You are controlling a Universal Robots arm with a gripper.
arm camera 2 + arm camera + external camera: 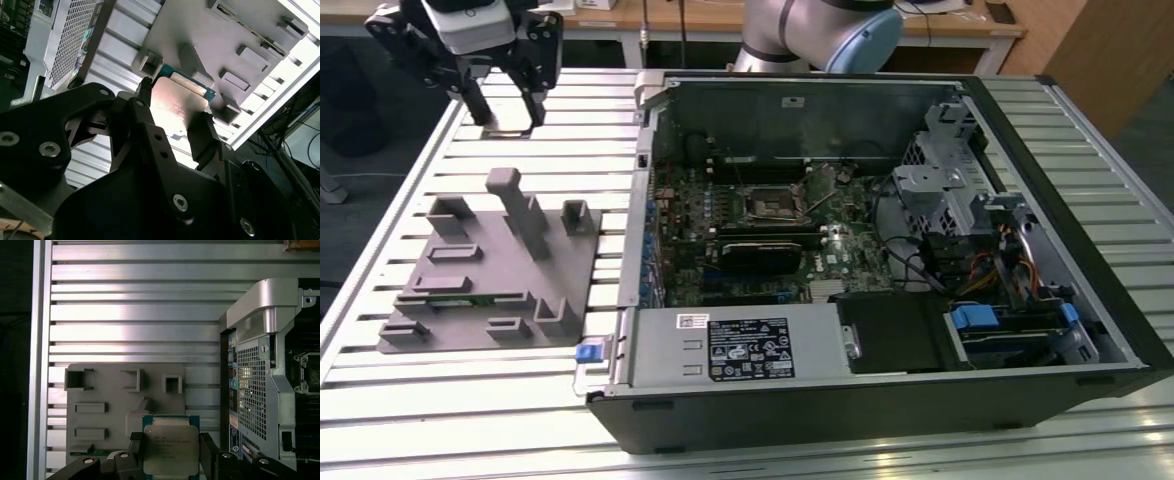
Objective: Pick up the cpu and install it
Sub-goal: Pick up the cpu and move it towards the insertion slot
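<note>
My gripper (507, 124) hangs above the slatted table, beyond the far end of the grey tray (480, 330), at the exterior view's upper left. It is shut on the cpu (508, 130), a flat square chip with a pale silvery top and green edge. Both wrist views show the cpu (167, 450) (177, 100) held by its two opposite sides between the black fingers (135, 452) (204, 132), lifted off the tray (100, 390) below. The dark socket frame (771, 203) sits on the motherboard inside the open computer case, to the exterior view's right of the gripper.
The open computer case (881, 400) lies on its side beside the tray, its metal wall (255, 390) close to the gripper's path. The tray carries several raised grey blocks and posts (520, 210) and a thin green memory stick (460, 297). Wooden desks stand behind the table.
</note>
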